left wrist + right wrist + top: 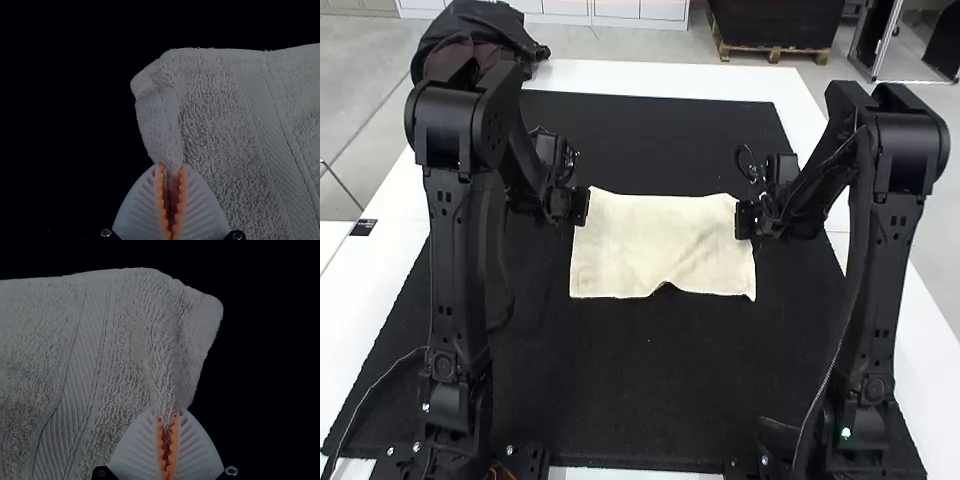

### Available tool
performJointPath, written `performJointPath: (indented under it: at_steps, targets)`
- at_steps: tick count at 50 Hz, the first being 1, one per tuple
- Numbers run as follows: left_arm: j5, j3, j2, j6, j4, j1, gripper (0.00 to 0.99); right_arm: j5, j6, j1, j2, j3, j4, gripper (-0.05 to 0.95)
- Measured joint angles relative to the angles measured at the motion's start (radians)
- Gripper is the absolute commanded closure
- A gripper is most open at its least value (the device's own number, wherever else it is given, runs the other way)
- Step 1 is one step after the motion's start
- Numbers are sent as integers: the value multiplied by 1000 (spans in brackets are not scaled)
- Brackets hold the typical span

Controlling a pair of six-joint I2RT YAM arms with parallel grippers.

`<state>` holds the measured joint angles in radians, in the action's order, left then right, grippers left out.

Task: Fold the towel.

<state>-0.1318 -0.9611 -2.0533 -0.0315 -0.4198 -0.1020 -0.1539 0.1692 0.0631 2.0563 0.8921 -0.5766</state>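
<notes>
The cream towel (660, 240) lies on the black mat as a wide rectangle, its near edge raised in a small wrinkle at the middle. At its left side edge, close to the far corner, is the left gripper (582, 206); the right gripper (746, 218) is at the opposite side edge. In the left wrist view, the left gripper (171, 172) is shut on a pinched part of the towel (220, 115) near a corner. The right gripper (167, 417) is likewise shut on a gathered part of the towel (125, 340) near another corner.
A black mat (650, 390) covers most of the white table (670, 78). A dark bag (480, 35) rests at the far left of the table, behind the left arm. Mat surface extends in front of the towel and beyond it.
</notes>
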Motion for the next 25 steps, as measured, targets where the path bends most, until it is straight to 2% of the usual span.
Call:
performJointPath:
  at_steps: [14,25]
  targets:
    - [-11,0,69,-1,70,0,970,-16,-2,-14,-80,-20,2,923]
    - [-39,6,134,-4,79,0,970,-39,-2,-49,-116,-49,6,923]
